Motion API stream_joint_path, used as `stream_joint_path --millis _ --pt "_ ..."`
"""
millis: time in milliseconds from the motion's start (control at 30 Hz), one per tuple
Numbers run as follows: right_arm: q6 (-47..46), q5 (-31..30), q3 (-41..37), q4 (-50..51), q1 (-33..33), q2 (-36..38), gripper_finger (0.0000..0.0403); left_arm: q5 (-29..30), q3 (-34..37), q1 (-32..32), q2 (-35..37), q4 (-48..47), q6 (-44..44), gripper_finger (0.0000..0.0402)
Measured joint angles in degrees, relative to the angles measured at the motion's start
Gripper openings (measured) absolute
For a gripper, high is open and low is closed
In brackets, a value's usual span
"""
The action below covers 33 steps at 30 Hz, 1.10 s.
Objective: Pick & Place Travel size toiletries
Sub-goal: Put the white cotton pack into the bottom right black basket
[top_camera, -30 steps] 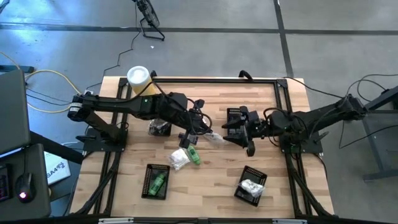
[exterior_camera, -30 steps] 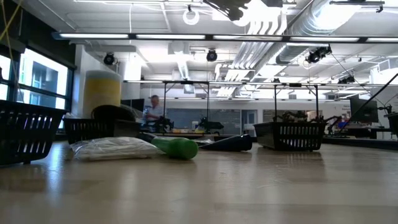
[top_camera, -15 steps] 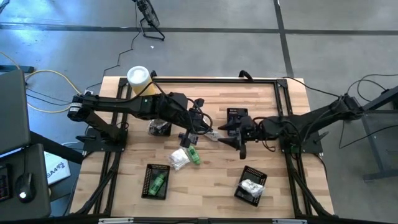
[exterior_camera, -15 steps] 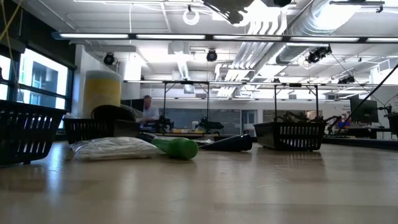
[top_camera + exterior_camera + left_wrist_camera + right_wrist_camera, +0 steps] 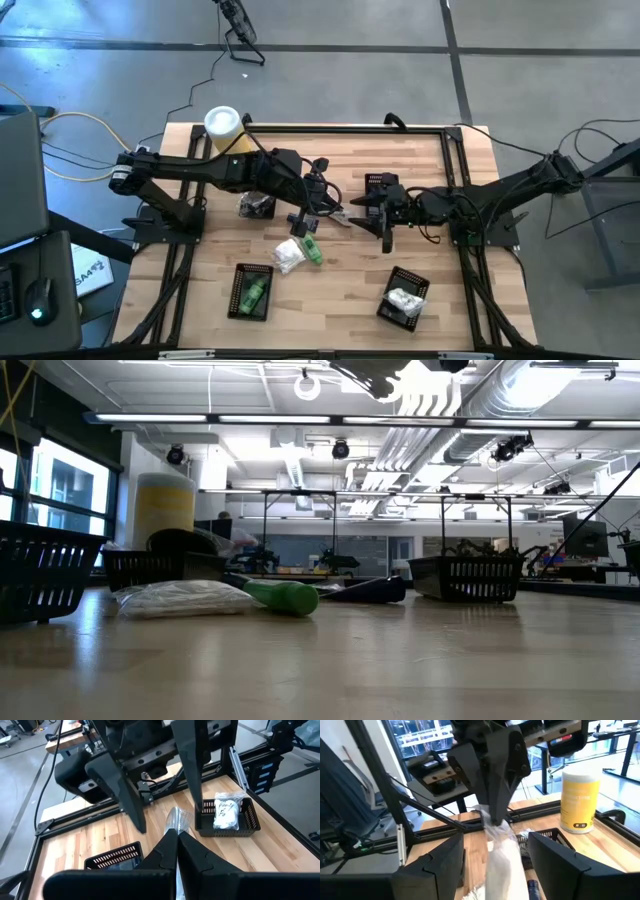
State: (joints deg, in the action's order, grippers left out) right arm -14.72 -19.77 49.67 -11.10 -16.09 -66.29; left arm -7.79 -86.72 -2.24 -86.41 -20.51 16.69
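Note:
My left gripper [image 5: 322, 212] is shut on a silvery-clear packet [image 5: 340, 218] and holds it above the middle of the table. My right gripper [image 5: 362, 216] faces it from the right, open. Its two fingers [image 5: 435, 865] stand on either side of the packet's free end [image 5: 504, 852] without plainly touching it. A white packet [image 5: 288, 257] and a green bottle [image 5: 311, 250] lie flat on the table below the left gripper. In the low view a dark blue tube [image 5: 365, 590] lies behind them. My left gripper pinches one end of the silvery-clear packet [image 5: 176, 826] between its two shut fingers. The fingers come from the table's left and slant slightly down. The packet sticks out past the fingertips toward my right gripper, clear of the table.
Four black mesh baskets stand on the table. A near-left one [image 5: 250, 292] holds a green bottle, a near-right one [image 5: 404, 300] holds a white packet, and the others [image 5: 258, 205] [image 5: 378, 185] are farther back. A yellow canister [image 5: 222, 125] stands at the far left corner.
My right gripper has moved toward the table's left and slightly down, up to the left gripper. Its open fingers now stand around the packet's free end. It has still been moving slowly over the last half second. The left gripper and the packet have stayed in place.

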Motion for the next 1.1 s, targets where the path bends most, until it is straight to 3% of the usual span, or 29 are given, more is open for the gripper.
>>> stream_joint_path --millis 500,1100 --pt "-0.4 0.7 0.0 -1.6 1.2 -3.2 0.0208 -0.1 0.0 0.0 -1.9 -0.2 -0.4 0.0000" --pt "-0.4 1.9 0.0 -0.7 1.2 -3.2 0.0011 -0.2 0.0 0.0 -1.9 -0.8 -0.5 0.0000"
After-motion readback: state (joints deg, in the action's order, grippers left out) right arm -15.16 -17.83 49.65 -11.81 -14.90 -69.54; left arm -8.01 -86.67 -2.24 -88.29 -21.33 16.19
